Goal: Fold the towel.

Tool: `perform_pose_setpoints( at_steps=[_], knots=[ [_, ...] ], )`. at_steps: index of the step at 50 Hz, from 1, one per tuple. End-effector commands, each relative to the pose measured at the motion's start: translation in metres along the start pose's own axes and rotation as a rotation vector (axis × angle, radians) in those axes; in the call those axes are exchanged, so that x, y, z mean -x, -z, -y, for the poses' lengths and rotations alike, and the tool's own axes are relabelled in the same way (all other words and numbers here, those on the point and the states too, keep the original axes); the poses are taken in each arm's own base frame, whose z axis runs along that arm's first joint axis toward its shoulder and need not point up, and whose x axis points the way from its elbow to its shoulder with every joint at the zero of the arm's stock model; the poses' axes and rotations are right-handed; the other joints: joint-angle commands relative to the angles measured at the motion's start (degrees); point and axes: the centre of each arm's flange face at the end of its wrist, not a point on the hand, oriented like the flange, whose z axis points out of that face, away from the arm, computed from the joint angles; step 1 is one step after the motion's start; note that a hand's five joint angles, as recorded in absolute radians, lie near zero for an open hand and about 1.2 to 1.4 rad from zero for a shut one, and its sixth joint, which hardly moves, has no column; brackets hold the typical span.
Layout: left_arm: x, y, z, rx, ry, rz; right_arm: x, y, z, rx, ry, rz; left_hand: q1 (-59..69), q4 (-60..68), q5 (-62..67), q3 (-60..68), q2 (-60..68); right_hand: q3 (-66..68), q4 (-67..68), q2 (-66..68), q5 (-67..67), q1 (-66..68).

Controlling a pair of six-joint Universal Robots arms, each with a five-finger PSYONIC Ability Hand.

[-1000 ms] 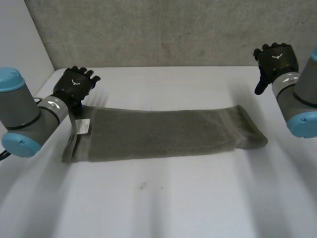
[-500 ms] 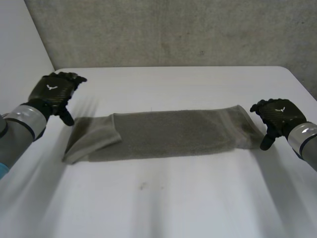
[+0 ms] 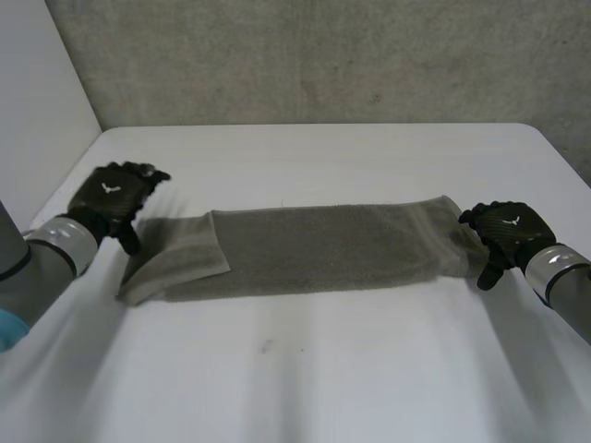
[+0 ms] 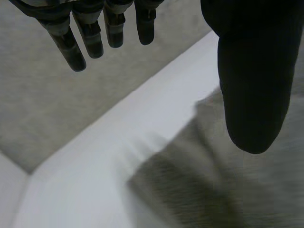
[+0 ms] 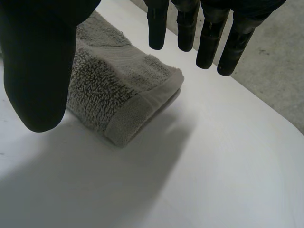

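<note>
A grey-green towel (image 3: 314, 249) lies folded into a long strip across the middle of the white table (image 3: 305, 369). Its left end is turned over into a slanted flap (image 3: 180, 258). My left hand (image 3: 115, 196) hovers open just off that left end, fingers (image 4: 80, 42) straight over bare table, thumb above the towel (image 4: 237, 190). My right hand (image 3: 503, 231) is open beside the right end, touching nothing. In the right wrist view the towel's thick folded corner (image 5: 128, 104) sits below the thumb and straight fingers (image 5: 209, 38).
A grey wall (image 3: 314, 55) runs behind the table's far edge. A white panel (image 3: 37, 101) stands at the left side. Bare table (image 3: 305, 369) stretches in front of the towel.
My right hand has come down from the far side to the towel's right end. The left end, flat with a white label showing a second ago, is now turned over into a flap.
</note>
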Motion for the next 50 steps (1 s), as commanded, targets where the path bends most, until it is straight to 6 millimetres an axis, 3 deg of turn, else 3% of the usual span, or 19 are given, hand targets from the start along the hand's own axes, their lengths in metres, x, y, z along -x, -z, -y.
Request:
perform_pose_setpoints(
  at_steps=[1, 5, 10, 24, 38, 44, 50],
  knots=[
    [-0.039, 0.030, 0.003, 0.057, 0.120, -0.170, 0.003, 0.001, 0.000, 0.003, 0.000, 0.006, 1.3, 1.6, -0.2, 1.7, 1.8, 4.0, 4.1, 4.6, 3.3, 7.6],
    [-0.044, 0.031, -0.004, 0.074, 0.124, -0.181, 0.003, 0.001, 0.001, -0.001, 0.002, 0.006, 2.0, 2.3, 0.5, 2.3, 2.4, 5.7, 5.7, 6.3, 5.0, 9.2],
    [-0.050, 0.017, -0.022, 0.084, 0.120, -0.189, 0.003, 0.000, 0.001, -0.009, 0.005, 0.004, 3.3, 3.6, 1.9, 3.7, 3.8, 12.1, 12.1, 12.6, 11.4, 15.6],
    [-0.049, -0.010, -0.041, 0.089, 0.120, -0.178, 0.004, -0.002, -0.002, -0.019, 0.009, -0.002, 3.5, 3.8, 2.0, 3.9, 3.9, 19.3, 19.4, 19.9, 18.6, 22.9],
    [-0.030, -0.038, -0.047, 0.077, 0.090, -0.096, 0.005, -0.005, -0.008, -0.003, 0.081, -0.002, 3.7, 4.0, 2.2, 4.0, 4.1, 29.8, 29.8, 30.3, 29.1, 33.3],
    [0.003, -0.048, -0.057, 0.105, 0.017, 0.042, 0.005, -0.005, -0.008, -0.007, 0.086, -0.009, 3.7, 4.0, 2.2, 4.0, 4.1, 38.8, 38.9, 39.4, 38.1, 42.4],
    [0.008, -0.052, -0.060, 0.111, -0.081, 0.076, 0.004, -0.006, -0.008, -0.012, 0.089, -0.014, 3.5, 3.8, 2.0, 3.9, 3.9, 46.2, 46.3, 46.8, 45.6, 49.8]
  ],
)
